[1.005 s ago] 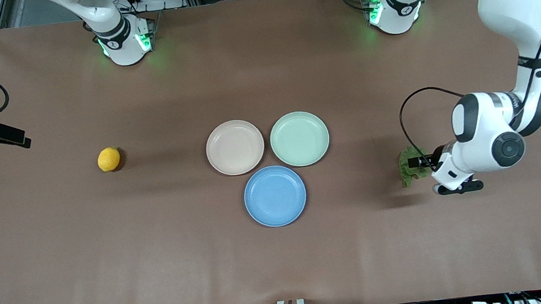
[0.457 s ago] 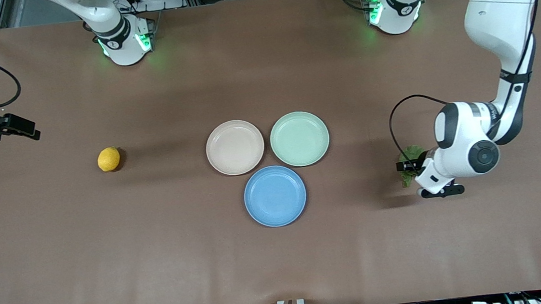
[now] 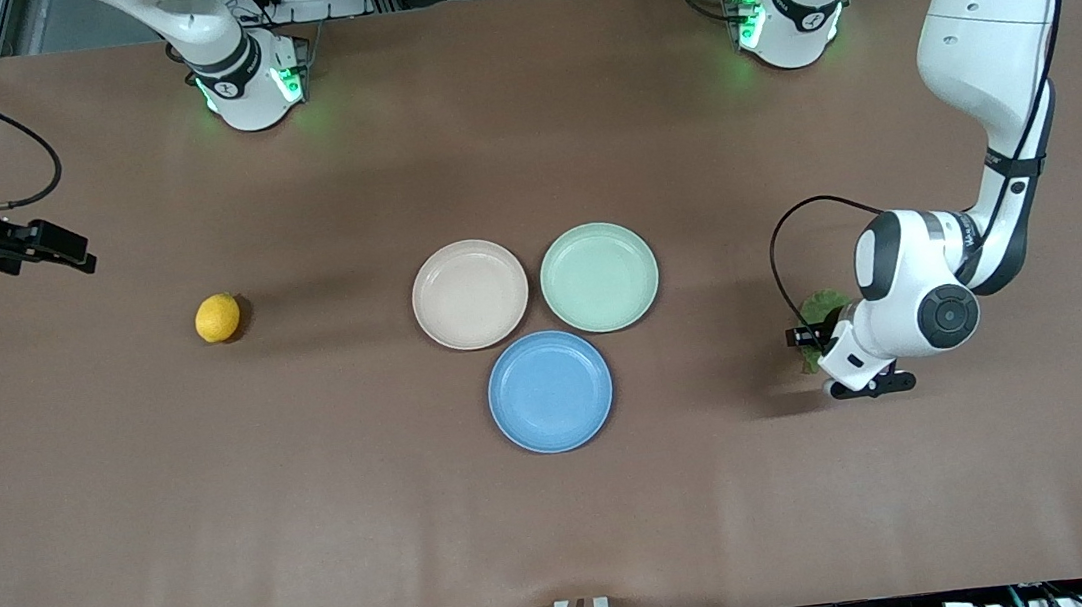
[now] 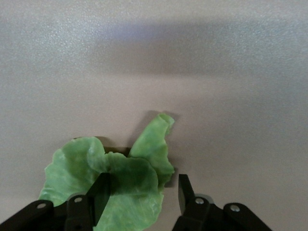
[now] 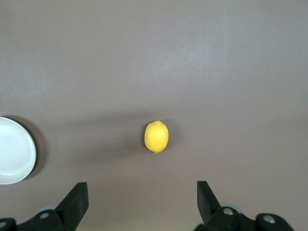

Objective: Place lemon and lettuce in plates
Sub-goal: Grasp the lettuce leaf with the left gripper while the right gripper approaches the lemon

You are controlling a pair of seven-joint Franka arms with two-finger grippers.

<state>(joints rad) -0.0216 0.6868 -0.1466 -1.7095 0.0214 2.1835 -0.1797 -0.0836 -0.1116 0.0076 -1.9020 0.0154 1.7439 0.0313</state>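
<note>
The lettuce [image 3: 820, 301], a ruffled green leaf, lies on the table toward the left arm's end. My left gripper [image 3: 803, 341] is down over it and mostly hides it in the front view. In the left wrist view the lettuce [image 4: 125, 183] sits between the fingers of the left gripper [image 4: 143, 185], which is open. One finger touches the leaf and the other stands clear of it. The yellow lemon [image 3: 218, 317] lies toward the right arm's end. My right gripper [image 3: 58, 252] hangs open and empty over the table near it. The lemon [image 5: 156, 136] lies ahead of the right gripper [image 5: 141, 192]. The beige-pink plate [image 3: 470, 294] and the mint plate [image 3: 599, 276] stand empty mid-table.
An empty blue plate [image 3: 550, 391] sits nearer the front camera, touching the gap between the two pale plates. The beige-pink plate's edge [image 5: 14, 156] shows in the right wrist view. Both arm bases stand along the table's back edge.
The left arm has shifted over the lettuce toward the plates, and its fingers have narrowed around the leaf. The right gripper has moved in from the table's end toward the lemon.
</note>
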